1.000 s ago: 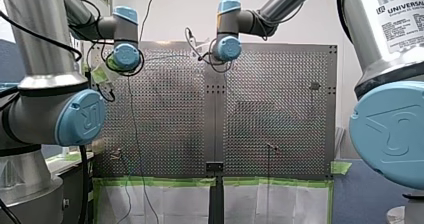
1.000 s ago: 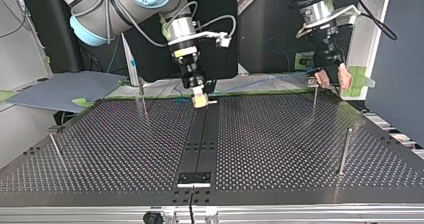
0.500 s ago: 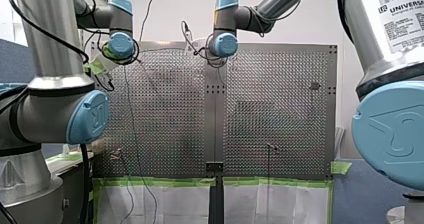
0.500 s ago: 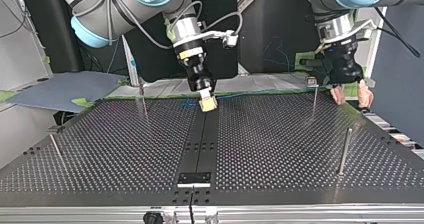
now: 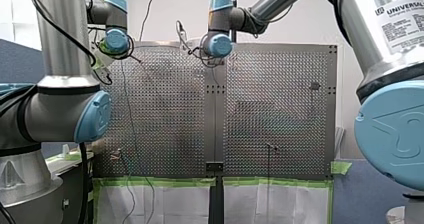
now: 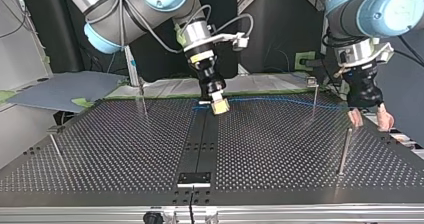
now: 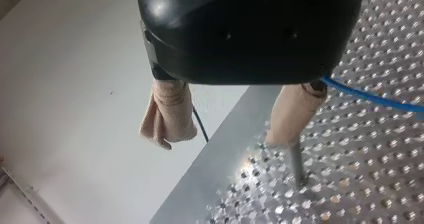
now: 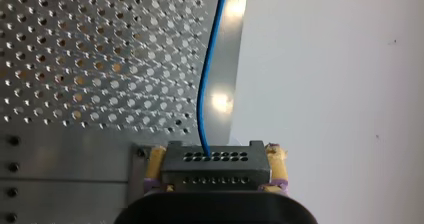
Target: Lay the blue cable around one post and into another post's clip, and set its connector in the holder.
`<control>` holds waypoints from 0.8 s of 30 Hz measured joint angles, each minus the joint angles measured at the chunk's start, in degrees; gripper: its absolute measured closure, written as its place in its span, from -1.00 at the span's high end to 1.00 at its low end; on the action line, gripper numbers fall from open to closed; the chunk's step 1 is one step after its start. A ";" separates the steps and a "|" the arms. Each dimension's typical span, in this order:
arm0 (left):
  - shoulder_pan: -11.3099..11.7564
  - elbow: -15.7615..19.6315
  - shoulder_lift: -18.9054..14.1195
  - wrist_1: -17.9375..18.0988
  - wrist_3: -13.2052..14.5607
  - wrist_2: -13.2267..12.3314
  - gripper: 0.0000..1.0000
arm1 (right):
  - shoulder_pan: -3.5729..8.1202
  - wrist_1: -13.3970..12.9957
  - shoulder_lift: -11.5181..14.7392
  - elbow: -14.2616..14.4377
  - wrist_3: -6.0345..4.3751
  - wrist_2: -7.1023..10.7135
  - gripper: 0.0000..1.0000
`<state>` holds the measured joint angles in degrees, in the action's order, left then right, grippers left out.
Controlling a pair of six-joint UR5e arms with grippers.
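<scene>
Between right fingers (image 8: 277, 159): connector (image 8: 215, 170)

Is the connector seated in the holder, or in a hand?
In a hand: my right hand clamps the connector, blue cable trailing out.

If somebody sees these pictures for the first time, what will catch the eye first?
The blue cable stands out, stretched along the far edge of the table in the top view, from one gripper toward the other. At the middle, the right gripper clamps the black connector between yellow pads. The left gripper, at that view's right, hangs open with beige pads near a post.
</scene>
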<state>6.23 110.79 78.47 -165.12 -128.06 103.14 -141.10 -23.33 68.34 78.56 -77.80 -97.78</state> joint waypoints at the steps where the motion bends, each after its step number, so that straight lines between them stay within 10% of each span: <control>1: 0.40 -0.40 0.32 -0.01 0.00 -0.40 1.00 | -0.06 0.00 -0.35 -0.22 0.00 0.01 -0.92; 24: 6.01 -10.97 3.92 0.21 -0.28 -6.07 1.00 | 0.10 0.26 -1.55 -4.68 -0.45 0.03 -0.92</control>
<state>12.24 99.82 82.40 -164.91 -128.34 97.07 -141.00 -23.07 66.79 73.89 -78.25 -97.74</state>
